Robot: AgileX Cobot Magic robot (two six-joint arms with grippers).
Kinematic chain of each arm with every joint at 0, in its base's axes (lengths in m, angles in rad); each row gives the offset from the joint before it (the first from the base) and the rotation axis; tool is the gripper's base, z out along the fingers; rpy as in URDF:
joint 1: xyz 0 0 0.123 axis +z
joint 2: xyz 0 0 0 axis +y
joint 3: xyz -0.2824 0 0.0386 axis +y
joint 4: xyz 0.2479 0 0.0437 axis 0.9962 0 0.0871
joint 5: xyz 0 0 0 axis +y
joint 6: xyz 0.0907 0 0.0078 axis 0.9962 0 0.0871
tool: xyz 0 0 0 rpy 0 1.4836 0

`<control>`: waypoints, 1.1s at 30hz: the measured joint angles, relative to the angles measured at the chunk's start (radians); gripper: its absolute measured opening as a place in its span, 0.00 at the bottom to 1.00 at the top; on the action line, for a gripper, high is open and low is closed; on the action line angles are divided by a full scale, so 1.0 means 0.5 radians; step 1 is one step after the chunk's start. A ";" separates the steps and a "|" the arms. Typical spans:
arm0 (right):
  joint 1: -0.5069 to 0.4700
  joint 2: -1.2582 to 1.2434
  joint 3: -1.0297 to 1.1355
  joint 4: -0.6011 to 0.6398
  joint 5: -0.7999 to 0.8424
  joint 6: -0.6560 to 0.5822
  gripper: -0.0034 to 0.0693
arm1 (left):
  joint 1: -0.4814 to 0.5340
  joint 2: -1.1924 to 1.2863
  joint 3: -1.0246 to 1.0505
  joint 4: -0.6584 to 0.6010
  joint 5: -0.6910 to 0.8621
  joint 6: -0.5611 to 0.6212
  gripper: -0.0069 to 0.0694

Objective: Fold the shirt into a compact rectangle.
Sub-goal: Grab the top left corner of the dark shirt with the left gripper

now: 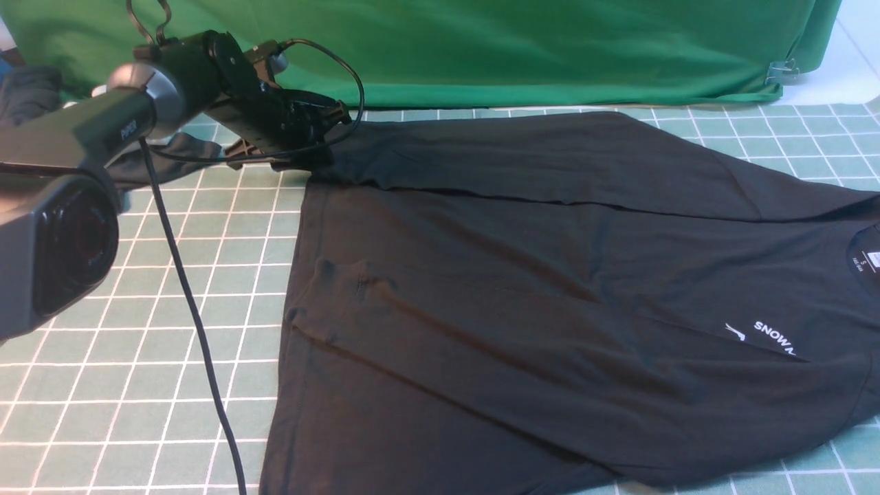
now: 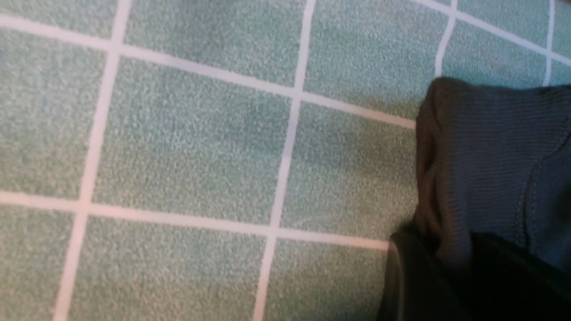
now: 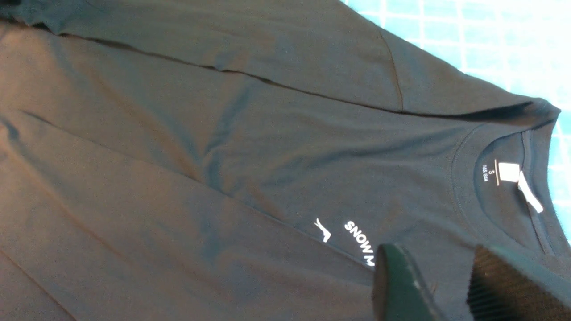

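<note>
The black shirt (image 1: 522, 289) lies spread on the green grid mat, collar to the right and hem to the left. Its far sleeve is folded across the top of the body. My left gripper (image 1: 309, 141) is at the shirt's far left corner, right by the sleeve end. In the left wrist view the ribbed cuff (image 2: 490, 169) rests against one dark finger (image 2: 424, 285); the other finger is on the cuff's other side. My right gripper (image 3: 432, 272) hovers open above the chest beside the white print (image 3: 357, 240) and the neck label (image 3: 508, 171), with nothing between its fingers.
A green backdrop cloth (image 1: 481, 48) hangs along the far edge, held by a clip (image 1: 780, 69). A dark cloth (image 1: 27, 93) sits at the far left. The left arm's cable (image 1: 192, 309) trails over the grid mat (image 1: 137, 385) on the left.
</note>
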 joint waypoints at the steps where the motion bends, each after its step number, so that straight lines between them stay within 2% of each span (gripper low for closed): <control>1: 0.000 0.000 0.000 0.000 0.000 0.000 0.37 | 0.000 0.000 -0.002 0.000 0.011 -0.002 0.28; 4: 0.000 0.000 0.000 0.000 0.000 0.000 0.37 | 0.000 -0.002 -0.002 0.000 0.038 0.000 0.17; 7: 0.000 0.000 0.000 0.000 0.006 0.000 0.37 | 0.000 -0.029 -0.002 0.000 0.062 0.011 0.12; 33: 0.000 0.000 0.000 0.000 0.031 0.000 0.37 | 0.000 -0.139 -0.022 0.090 0.010 0.027 0.12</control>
